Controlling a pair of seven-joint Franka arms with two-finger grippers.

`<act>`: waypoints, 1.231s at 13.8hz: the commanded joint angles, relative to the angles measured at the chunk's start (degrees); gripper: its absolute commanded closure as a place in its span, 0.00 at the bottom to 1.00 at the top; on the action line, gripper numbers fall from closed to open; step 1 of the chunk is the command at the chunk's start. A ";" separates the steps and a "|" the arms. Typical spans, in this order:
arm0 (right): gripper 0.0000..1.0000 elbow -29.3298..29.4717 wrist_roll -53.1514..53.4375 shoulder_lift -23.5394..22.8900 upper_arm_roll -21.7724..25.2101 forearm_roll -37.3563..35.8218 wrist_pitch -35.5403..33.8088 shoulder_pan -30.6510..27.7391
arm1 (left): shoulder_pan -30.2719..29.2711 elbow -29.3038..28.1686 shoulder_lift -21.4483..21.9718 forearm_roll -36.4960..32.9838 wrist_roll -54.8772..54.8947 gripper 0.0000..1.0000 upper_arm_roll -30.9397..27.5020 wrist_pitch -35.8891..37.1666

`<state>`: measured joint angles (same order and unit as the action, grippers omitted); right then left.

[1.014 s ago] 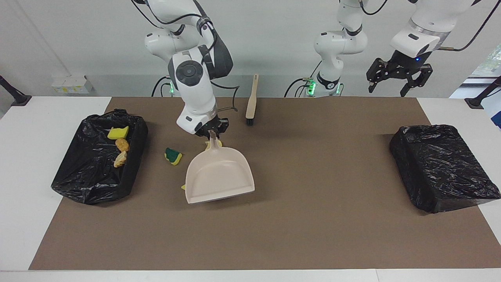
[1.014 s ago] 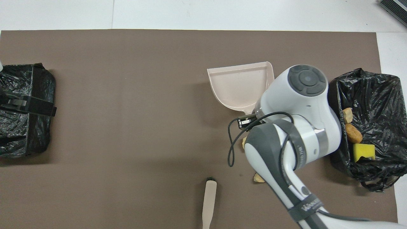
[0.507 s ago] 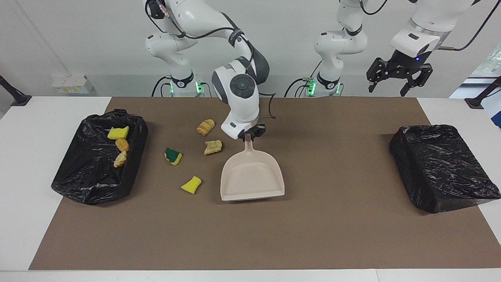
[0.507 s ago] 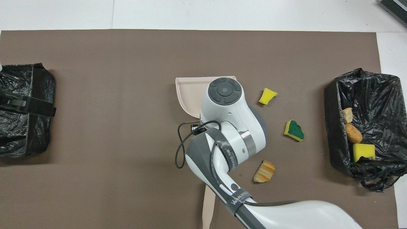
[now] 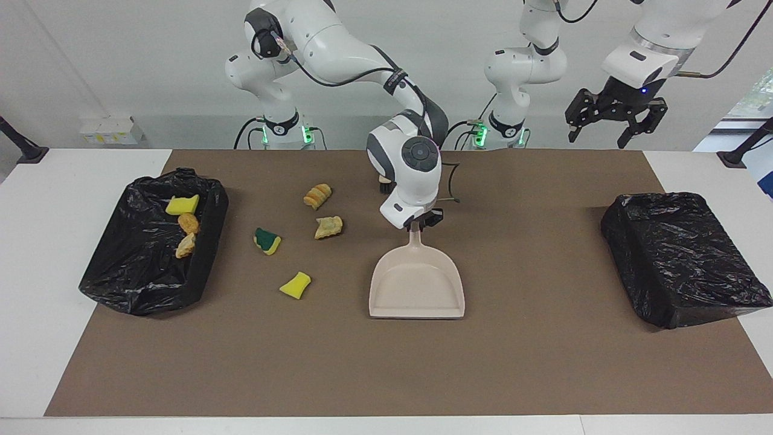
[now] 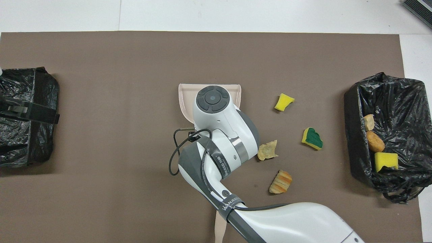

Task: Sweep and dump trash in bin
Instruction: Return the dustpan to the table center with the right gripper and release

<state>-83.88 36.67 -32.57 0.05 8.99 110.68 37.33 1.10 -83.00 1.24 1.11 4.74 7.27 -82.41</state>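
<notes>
So the right gripper point(image 5: 416, 225) had its fingers pinched on the dustpan point(image 5: 416, 290) handle, pan flat mid-counter. Four bits of trash point(image 5: 295, 285) lay loose on the brown mat point(image 5: 423, 374) between pan and the bin point(image 5: 121, 284), three more inside it. Left gripper point(image 5: 616, 124) hung up high, fingers spread, over its own end.

Right gripper point(image 5: 416, 225) clamped on handle of beige plastic dustpan point(image 5: 416, 289), pan flat on brown mat point(image 5: 513, 350). Left gripper point(image 5: 616, 121) raised, jaws apart, waiting.
</notes>
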 commanded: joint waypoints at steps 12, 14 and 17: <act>0.00 -28.32 -2.75 24.11 0.39 6.73 -7.06 0.19 | 2.75 -6.81 1.75 -0.32 -0.08 0.00 1.52 -6.07; 0.00 -36.48 2.23 28.77 0.30 8.39 -1.82 3.07 | 4.86 -9.89 1.66 -0.23 -2.09 0.00 1.61 -10.03; 0.00 -48.45 4.98 35.36 0.30 11.39 6.99 7.03 | 11.62 -17.43 0.69 -0.23 -9.99 0.00 1.61 -21.08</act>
<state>-122.85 39.88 -3.61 0.21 18.28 112.28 41.89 8.75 -94.28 1.05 1.18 -0.68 9.54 -96.56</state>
